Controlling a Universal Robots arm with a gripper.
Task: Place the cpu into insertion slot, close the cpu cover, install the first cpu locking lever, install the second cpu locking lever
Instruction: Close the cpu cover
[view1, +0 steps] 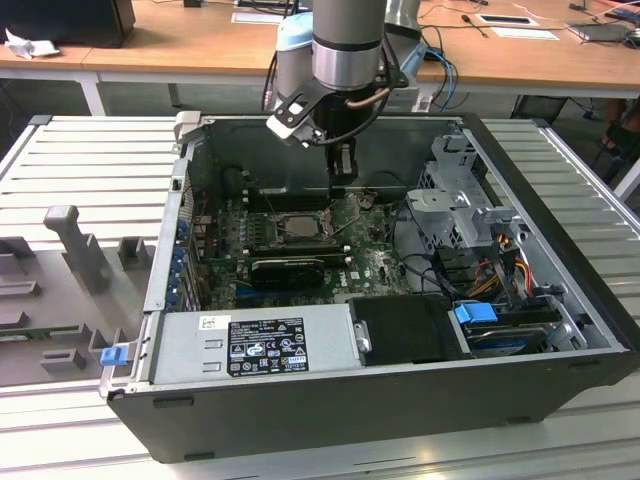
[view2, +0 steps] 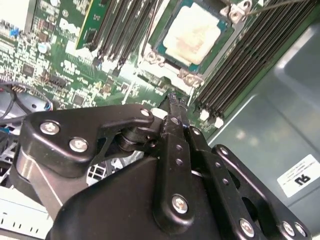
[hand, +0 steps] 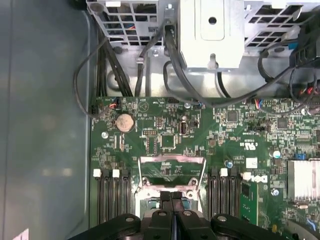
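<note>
The cpu (view2: 196, 31), a pale silvery square, lies in the insertion slot (view2: 167, 59) on the green board. The slot (view1: 298, 226) sits mid-board in the exterior view. The cpu cover (hand: 172, 161), a thin silvery frame with a big window, stands tilted up from the slot; in the exterior view the cover (view1: 352, 209) is on the slot's right. My gripper (hand: 172, 199) is shut with nothing between its black fingers, its tips close by the raised cover's edge. In the exterior view the gripper (view1: 341, 181) hangs just above the cover. A thin wire lever (view2: 272, 6) runs beside the slot.
Black memory slots (hand: 111, 197) flank the slot on both sides. A long black card (view1: 288, 267) lies in front of it. A metal drive cage (view1: 462, 205) with cable bundles (hand: 150, 55) stands at the exterior view's right, and the grey power supply (view1: 255, 345) closes the front.
</note>
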